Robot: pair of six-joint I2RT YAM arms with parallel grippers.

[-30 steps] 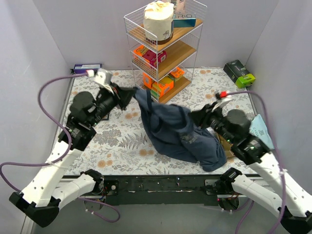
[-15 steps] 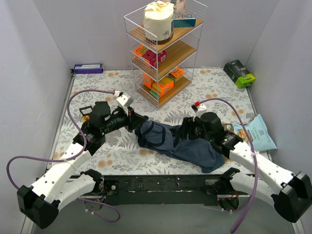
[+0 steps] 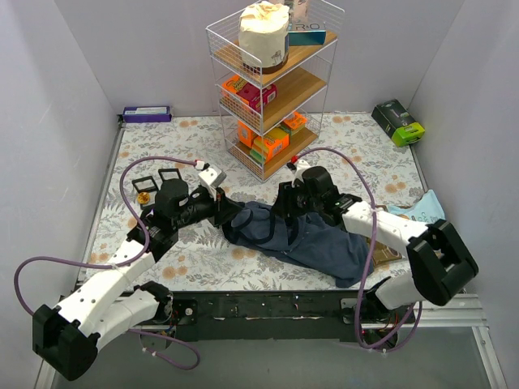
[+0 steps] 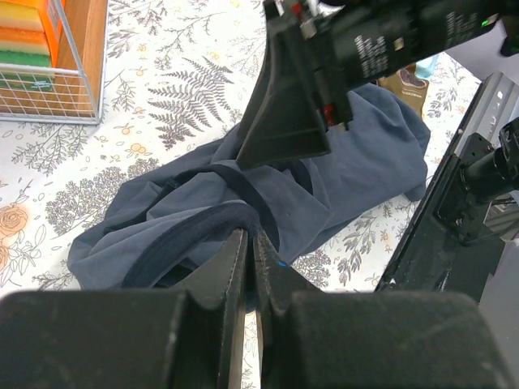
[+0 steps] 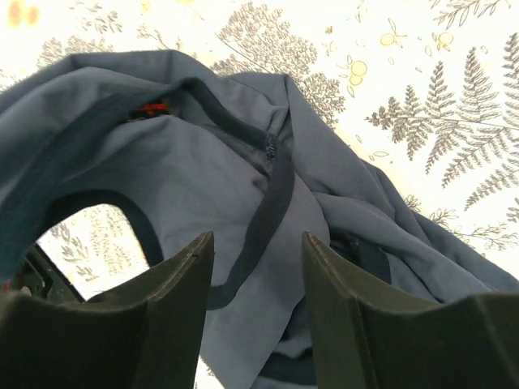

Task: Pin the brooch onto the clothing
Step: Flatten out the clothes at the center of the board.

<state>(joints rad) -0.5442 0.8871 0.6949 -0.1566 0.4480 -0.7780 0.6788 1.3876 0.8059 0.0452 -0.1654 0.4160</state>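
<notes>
Left tool: the black two-fingered left gripper (image 4: 250,237) has its fingers pressed tight together on a fold of darker trim. It is pinching the left end of the navy-blue sleeveless tank top (image 3: 318,237), well above the table.
Right tool: the right gripper (image 5: 258,241) has its jaws spread apart with nothing between them and points down over the bunched upper part of the tank top. Through the gap I can see blue cloth crossed by a strip of dark trim. I cannot tell whether the fingertips touch the cloth.
The two together: from the left wrist, a black wedge-shaped finger of the right gripper hangs just beyond the left fingers, over the same crumpled end.
Garment: the tank top lies rumpled on the fern-and-flower printed table cover (image 3: 195,243), between the two arms. It runs from the left gripper toward the near right, and loops of dark trim show at its openings.
Rack: a white wire rack with three wooden shelves (image 3: 304,83) stands just behind the garment at the back middle. It holds orange cartons (image 3: 272,144) on the bottom shelf, red cartons (image 3: 258,96) above them and a cream cylindrical pack (image 3: 263,36) on top.
Edges: a flat purple box (image 3: 146,113) lies against the back wall on the left. A green-and-black package (image 3: 399,121) sits in the back-right corner. A pale blue pouch (image 3: 422,209) lies at the right side beside the right arm.
</notes>
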